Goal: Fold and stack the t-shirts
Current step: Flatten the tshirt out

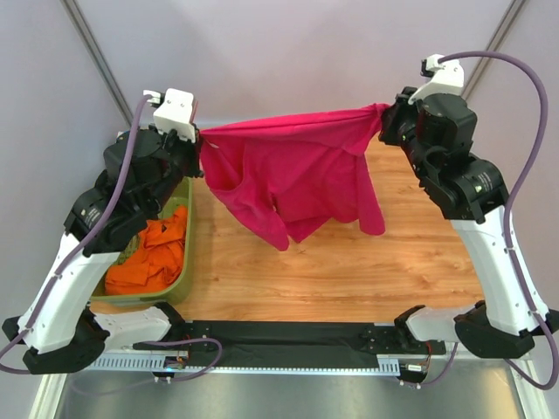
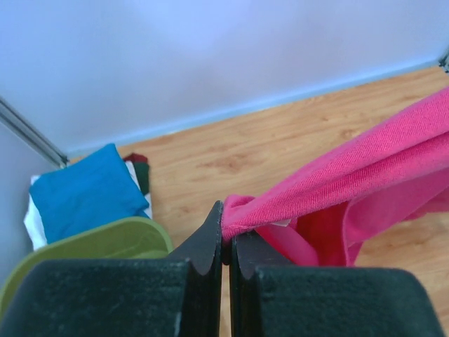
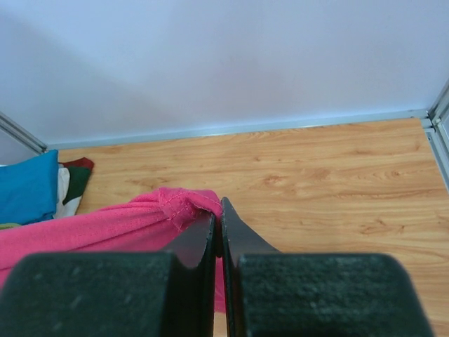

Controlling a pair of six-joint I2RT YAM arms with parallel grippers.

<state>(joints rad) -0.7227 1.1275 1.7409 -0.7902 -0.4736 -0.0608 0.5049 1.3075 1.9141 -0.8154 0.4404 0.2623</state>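
Magenta-pink t-shirt [image 1: 293,175] hangs spread above the wooden table [image 1: 349,271]. One edge is clamped in the closed left gripper [image 2: 224,232], the opposite edge in the closed right gripper [image 3: 219,216]. Orange t-shirts [image 1: 157,253] lie in the green basket [image 1: 187,253].

Magenta t-shirt [image 1: 288,175]: soft matt cloth, in which a fine knit texture is seen. Table [image 1: 349,271]: wood-grain top, smooth, with a faint satin sheen. Basket [image 1: 186,262]: smooth olive-green plastic, by which crumpled matt orange t-shirts [image 1: 157,257] are held.

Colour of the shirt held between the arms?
Magenta-pink shirt, plain; shows best in top external view.
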